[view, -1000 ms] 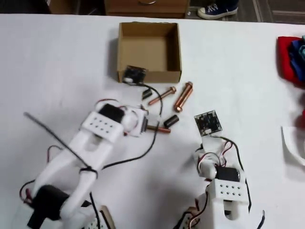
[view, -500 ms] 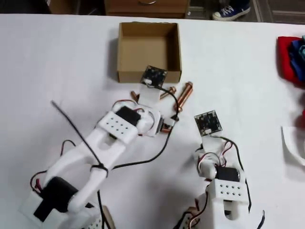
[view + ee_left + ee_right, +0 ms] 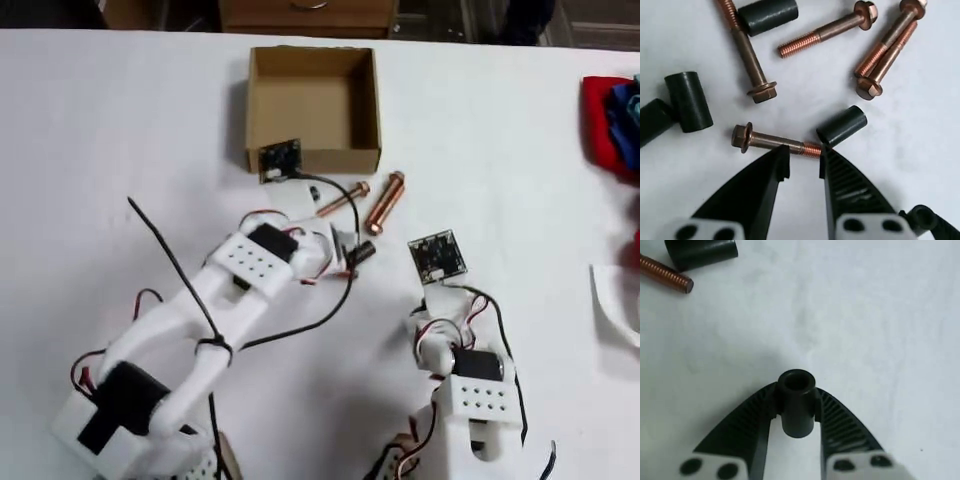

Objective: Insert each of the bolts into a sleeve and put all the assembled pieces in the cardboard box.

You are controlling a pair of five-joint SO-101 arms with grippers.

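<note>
In the left wrist view my left gripper [image 3: 804,162] is open and low over the table. The threaded end of a copper bolt [image 3: 772,140] lies just at its fingertips [image 3: 784,162]. A black sleeve [image 3: 842,125] rests right beside that end. More bolts [image 3: 826,31] and sleeves [image 3: 688,101] lie scattered beyond. My right gripper [image 3: 796,407] is shut on an upright black sleeve [image 3: 796,402]. From above, the cardboard box [image 3: 262,110] stands open and empty, with two bolts [image 3: 342,199] in front of it and the left arm [image 3: 255,265] reaching beside them.
The right arm [image 3: 468,385] sits near the front edge, right of the left arm. A red cloth [image 3: 610,110] and a white object [image 3: 612,305] lie at the right side of the table. Loose black cables [image 3: 300,325] trail from the left arm.
The left arm has swung right and forward toward the bolts in front of the box, and its wrist has turned. The right arm has not moved.
</note>
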